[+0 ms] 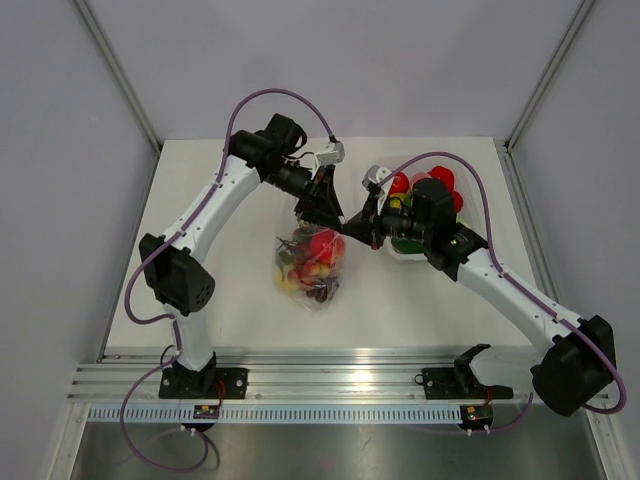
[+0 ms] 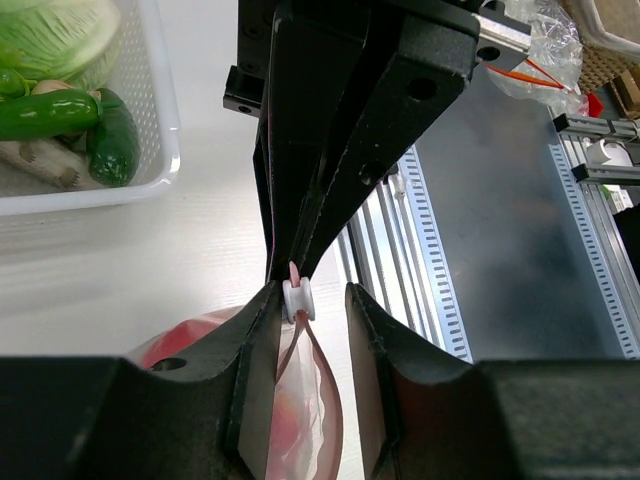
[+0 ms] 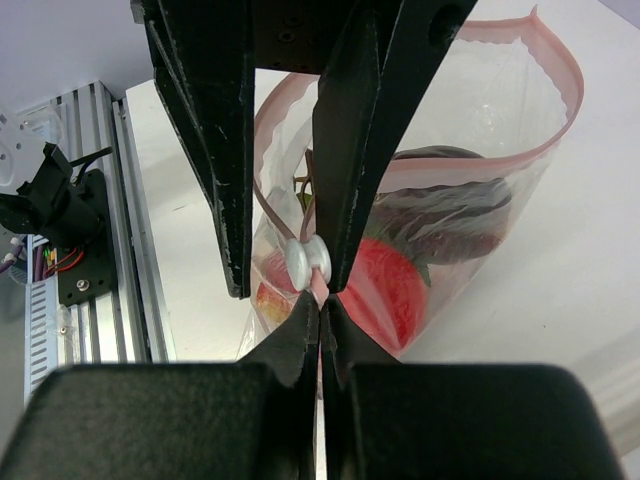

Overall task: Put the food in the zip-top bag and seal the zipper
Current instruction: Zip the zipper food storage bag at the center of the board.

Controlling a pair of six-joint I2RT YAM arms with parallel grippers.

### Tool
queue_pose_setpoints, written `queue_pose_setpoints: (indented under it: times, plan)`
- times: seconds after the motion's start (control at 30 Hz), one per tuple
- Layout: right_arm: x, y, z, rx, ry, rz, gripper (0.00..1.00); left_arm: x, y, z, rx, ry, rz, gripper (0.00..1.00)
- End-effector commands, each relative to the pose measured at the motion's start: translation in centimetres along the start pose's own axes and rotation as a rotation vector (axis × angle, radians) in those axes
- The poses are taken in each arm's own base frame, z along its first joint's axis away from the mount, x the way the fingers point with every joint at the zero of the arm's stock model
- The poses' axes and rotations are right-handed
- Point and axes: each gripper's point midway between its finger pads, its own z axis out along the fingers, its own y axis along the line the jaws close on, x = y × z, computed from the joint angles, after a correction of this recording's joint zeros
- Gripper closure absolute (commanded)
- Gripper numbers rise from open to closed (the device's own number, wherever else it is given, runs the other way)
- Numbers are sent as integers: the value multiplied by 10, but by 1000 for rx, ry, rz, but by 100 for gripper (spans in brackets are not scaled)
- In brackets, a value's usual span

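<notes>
The zip-top bag (image 1: 312,265) lies mid-table with food (image 1: 320,248) inside: a red tomato (image 3: 392,285) and dark purple grapes (image 3: 440,215) show through the plastic. Its pinkish zipper (image 3: 562,95) gapes in a wide loop. A white slider (image 3: 307,262) sits at one end of the strip. My right gripper (image 3: 320,302) is shut on the strip's end just behind the slider. My left gripper (image 2: 311,292) straddles the slider (image 2: 299,299), which touches one finger while the other finger stands apart from it. From above, both grippers (image 1: 322,220) (image 1: 346,228) meet over the bag's top.
A white mesh basket (image 2: 170,130) at the right rear holds green vegetables (image 2: 60,115), pale lettuce (image 2: 50,30) and red tomatoes (image 1: 400,185). My right arm reaches over it. A slotted aluminium rail (image 1: 330,380) runs along the near table edge.
</notes>
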Motion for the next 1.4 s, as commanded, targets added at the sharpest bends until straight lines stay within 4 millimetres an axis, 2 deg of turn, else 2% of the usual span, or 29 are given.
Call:
queue_pose_setpoints:
  times: [0.0, 0.1, 0.23, 0.37, 0.4, 0.47, 0.67, 0.9, 1.03, 1.1, 1.27, 1.37]
  plan:
    - [-33, 2, 1, -4, -74, -69, 100, -16, -13, -1, 24, -39, 44, 67]
    - [-31, 0, 1, 1, -69, -66, 100, -18, -13, -2, 22, -44, 41, 68]
    - [-32, 1, 1, -1, -69, -66, 100, -20, -12, -2, 18, -47, 27, 77]
    - [-32, 0, 1, 2, -68, -67, 100, -18, -12, 0, 18, -40, 11, 88]
    - [-32, 0, 1, 4, -69, -69, 100, -16, -11, 1, 13, -34, 7, 94]
    - [-33, 0, 0, 7, -69, -69, 100, -16, -12, 2, 7, -26, 8, 100]
    - [-42, 1, -9, 41, -98, -81, 100, -17, -12, 0, -52, -3, -13, 100]
    - [-48, 7, -9, 18, -116, -61, 80, -23, -20, -4, -78, -7, 32, 100]
    - [-51, 9, -6, -7, -125, -42, 76, -22, -22, -3, -77, -3, 28, 100]
    - [-53, 10, -5, -14, -130, -37, 78, -22, -23, -3, -79, -2, 32, 100]
    - [-59, 9, -4, -7, -163, -2, 100, -21, -24, -3, -78, 2, 33, 100]
    - [-61, -4, -7, 78, -180, 18, 100, -18, -23, -3, -91, 11, 27, 100]
